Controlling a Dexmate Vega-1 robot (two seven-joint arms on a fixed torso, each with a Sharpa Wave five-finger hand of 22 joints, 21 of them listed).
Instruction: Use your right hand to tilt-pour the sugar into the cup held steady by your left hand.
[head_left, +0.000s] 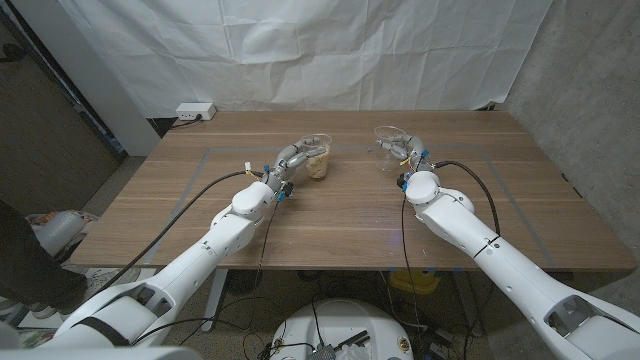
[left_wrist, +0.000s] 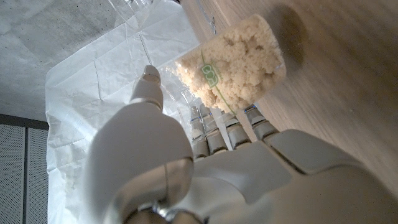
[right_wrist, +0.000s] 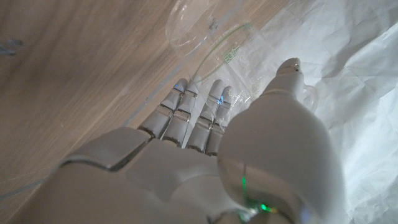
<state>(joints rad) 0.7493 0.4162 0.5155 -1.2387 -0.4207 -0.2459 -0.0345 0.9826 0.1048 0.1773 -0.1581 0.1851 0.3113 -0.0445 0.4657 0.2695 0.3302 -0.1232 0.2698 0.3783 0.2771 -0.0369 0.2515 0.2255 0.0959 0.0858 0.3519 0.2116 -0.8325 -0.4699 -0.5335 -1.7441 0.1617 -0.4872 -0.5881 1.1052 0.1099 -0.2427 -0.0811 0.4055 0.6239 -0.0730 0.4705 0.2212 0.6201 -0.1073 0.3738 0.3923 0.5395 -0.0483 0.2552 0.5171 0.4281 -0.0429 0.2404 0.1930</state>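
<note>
While your right hand (head_left: 408, 158) was wrapped around the clear cup (head_left: 388, 146) on its side of the table (head_left: 330, 220), its fingers (right_wrist: 186, 115) curled about the wall with the thumb opposite, that cup looked empty in the right wrist view, held just above the wood. Your left hand (head_left: 292, 160) likewise gripped its own cup (head_left: 318, 158), fingers (left_wrist: 230, 127) around the upper wall and thumb across, and this was the one packed with clumpy beige sugar (left_wrist: 233, 65). So the sugar sat in the left-held cup, not the right, which disagreed with the task as worded. Both cups were held apart over the far half of the table, each hand's grip high on the wall. You held the left cup still just above the wood, which suited a steadying role. Judging from this, no pour was under way: both cups were slightly lifted, but neither was tilted. White sheeting (head_left: 300, 50) hung behind the table.
</note>
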